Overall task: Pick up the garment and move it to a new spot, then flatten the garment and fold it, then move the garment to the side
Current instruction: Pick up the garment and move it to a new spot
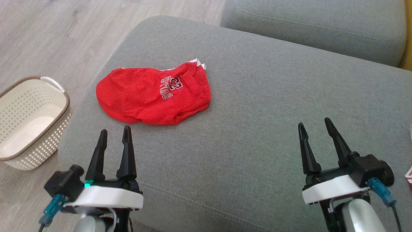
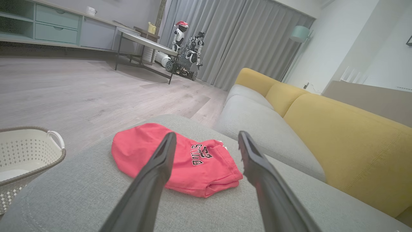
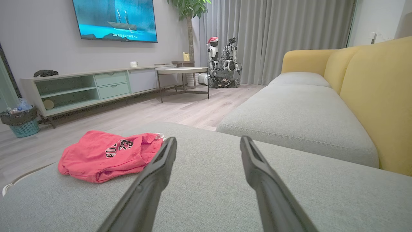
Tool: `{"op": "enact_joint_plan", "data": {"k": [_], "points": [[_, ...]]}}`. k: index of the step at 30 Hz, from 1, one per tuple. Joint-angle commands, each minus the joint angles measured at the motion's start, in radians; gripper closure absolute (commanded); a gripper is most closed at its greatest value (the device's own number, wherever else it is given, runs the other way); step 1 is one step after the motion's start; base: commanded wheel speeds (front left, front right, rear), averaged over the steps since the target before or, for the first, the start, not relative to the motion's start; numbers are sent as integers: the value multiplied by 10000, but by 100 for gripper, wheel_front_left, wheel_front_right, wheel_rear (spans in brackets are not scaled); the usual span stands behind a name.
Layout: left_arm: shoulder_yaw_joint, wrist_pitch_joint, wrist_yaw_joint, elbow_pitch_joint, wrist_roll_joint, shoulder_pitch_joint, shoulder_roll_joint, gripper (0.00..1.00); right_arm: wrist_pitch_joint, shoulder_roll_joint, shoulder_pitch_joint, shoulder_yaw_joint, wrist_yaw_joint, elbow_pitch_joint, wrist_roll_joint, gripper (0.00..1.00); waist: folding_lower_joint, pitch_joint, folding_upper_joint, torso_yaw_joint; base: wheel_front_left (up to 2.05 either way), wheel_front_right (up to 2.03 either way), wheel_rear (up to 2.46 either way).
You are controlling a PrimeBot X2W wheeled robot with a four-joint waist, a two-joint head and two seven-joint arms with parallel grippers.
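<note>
Garment [image 1: 153, 96] crumpled near cushion's [image 1: 257, 135] left edge, bare seat rightward; left gripper [image 1: 114, 133] and right gripper [image 1: 317, 124] spread, empty; lettering face up.

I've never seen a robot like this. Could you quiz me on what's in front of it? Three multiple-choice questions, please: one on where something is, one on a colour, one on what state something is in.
1. Where does the crumpled red fabric garment lie?
A. On a bed
B. On the grey fabric sofa cushion
C. On a kitchen counter

2. What colour is the perforated plastic basket?
A. Cream with a brown rim
B. Blue
C. Black

3. How are the left tool and right tool?
A. Both shut on the garment
B. Left shut on the garment, right open
C. Both open, holding nothing

Answers: 1 B, the garment rests on the cushion's grey top; 2 A, its dotted walls are cream under a brown edge; 3 C, each tool stands spread, clear of the garment.
</note>
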Motion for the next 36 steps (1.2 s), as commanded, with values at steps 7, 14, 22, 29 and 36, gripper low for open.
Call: {"op": "enact_joint_plan", "data": {"k": [7,14,22,29,36], "points": [[568,-53,186,-322,88,-445,14,0,-3,-30,-399,340,-7,-325,144,0,0,185,0,-69,0,0,0],[1230,-53,233,235,280,-1098,14,0,35,-30,-596,342,-7,-462,130,0,0,633,0,-439,0,0,0],[1958,-21,52,2828,544,-2880,186,0,586,-30,-1116,241,-7,-1216,-347,0,0,1756,0,-899,0,0,0],[1927,813,-276,5633,404,-5293,836,0,1139,-30,-1558,318,-7,-2014,-905,0,0,2946,0,-1248,0,0,0],[1859,1028,-566,7885,323,-7170,1216,0,1367,-30,-1795,473,-7,-2362,-1178,0,0,3626,0,-1635,0,0,0]]}}
